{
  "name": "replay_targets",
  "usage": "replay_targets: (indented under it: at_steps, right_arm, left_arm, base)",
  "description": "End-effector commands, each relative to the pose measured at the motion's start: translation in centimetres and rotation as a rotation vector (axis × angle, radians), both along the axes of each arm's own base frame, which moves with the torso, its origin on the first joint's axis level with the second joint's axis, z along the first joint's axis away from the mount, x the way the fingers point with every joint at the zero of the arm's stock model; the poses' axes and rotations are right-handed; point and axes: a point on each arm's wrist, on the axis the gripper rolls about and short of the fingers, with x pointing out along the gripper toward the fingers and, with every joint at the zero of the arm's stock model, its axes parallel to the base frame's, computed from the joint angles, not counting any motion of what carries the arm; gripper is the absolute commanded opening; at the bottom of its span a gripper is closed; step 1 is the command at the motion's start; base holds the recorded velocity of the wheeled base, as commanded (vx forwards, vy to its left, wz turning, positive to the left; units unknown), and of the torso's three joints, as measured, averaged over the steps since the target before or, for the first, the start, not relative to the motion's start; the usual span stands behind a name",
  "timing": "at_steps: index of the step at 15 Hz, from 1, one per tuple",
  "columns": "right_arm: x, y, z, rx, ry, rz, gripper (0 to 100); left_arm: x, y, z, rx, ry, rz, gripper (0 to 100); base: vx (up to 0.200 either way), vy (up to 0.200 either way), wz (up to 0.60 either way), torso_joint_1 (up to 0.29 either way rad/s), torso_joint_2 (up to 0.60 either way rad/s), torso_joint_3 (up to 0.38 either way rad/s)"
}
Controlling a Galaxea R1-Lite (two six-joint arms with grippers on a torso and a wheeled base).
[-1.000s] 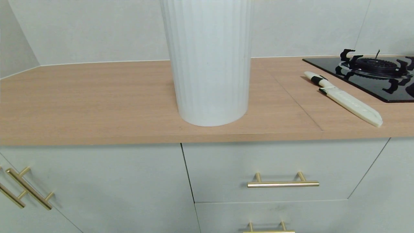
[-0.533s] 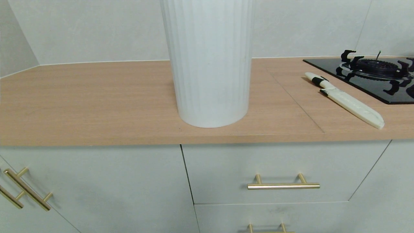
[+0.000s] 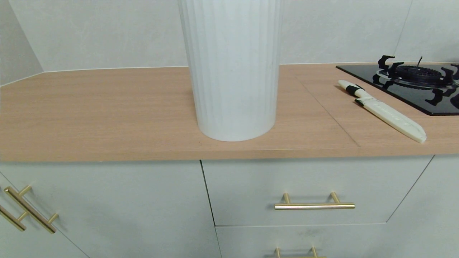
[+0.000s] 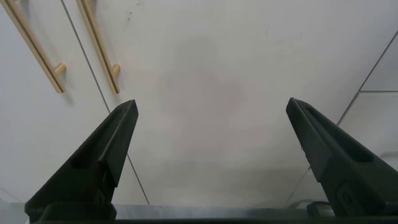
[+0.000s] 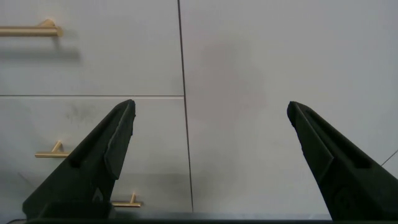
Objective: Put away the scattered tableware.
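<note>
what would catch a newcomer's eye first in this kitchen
A tall white ribbed container stands upright near the front edge of the wooden countertop. To its right a cream knife with black bands lies flat beside the black gas hob. Gold bar handles mark the pale drawers below.

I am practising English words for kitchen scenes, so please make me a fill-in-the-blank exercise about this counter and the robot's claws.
1. The tall white container stands ____ on the countertop.
2. The knife lies on the countertop beside the black ____.
3. The left claw and the right claw are both ____, holding nothing.
Missing words: upright; stove; open.
</note>
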Motion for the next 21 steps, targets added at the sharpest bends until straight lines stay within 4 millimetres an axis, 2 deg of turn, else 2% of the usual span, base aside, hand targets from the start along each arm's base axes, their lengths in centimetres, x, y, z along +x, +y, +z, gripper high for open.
replay_targets:
  at_steps: [1, 7, 21]
  right_arm:
    - [0.01, 0.00, 0.01, 0.000, 0.001, 0.001, 100]
    - [0.01, 0.00, 0.01, 0.000, 0.001, 0.001, 100]
    - [0.01, 0.00, 0.01, 0.000, 0.001, 0.001, 100]
  left_arm:
    - [0.00, 0.00, 0.00, -0.001, 0.000, 0.000, 100]
    - [0.00, 0.00, 0.00, -0.001, 0.000, 0.000, 100]
    - [0.00, 0.00, 0.00, -0.001, 0.000, 0.000, 100]
  base:
    - [0.000, 0.000, 0.00, 0.000, 0.00, 0.000]
    - [0.000, 0.000, 0.00, 0.065, -0.19, -0.186]
    - [0.000, 0.000, 0.00, 0.172, -0.49, -0.293]
